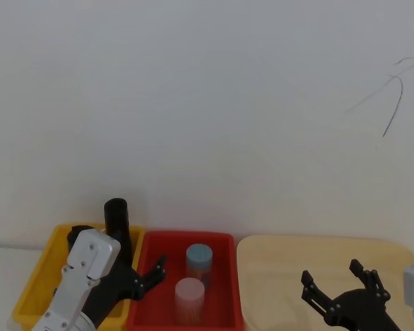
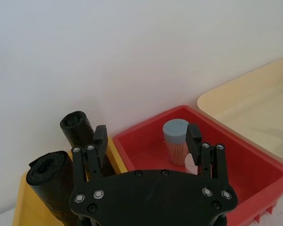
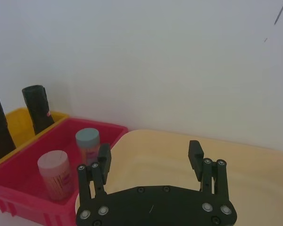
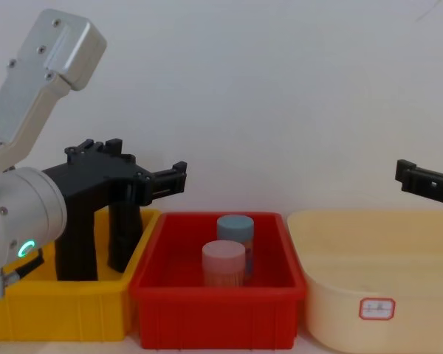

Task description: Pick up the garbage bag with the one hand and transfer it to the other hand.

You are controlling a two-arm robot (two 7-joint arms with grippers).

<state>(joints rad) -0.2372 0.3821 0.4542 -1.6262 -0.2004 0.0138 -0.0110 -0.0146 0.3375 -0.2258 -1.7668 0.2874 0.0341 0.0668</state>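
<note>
Three abreast: yellow bin (image 4: pixel 59 313) | red bin (image 4: pixel 214 317) | cream tub (image 4: pixel 332 291) | white wall (image 4: pixel 280 88)

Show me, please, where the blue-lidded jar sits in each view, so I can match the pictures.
Head view: blue-lidded jar in the red bin, behind the pink-lidded jar.
Left wrist view: jar in the bin, beyond the open left pincer.
Right wrist view: jar behind the pink-lidded one, past the open right pincer.
Chest view: low centre.
Shared landmark: the red bin.
</note>
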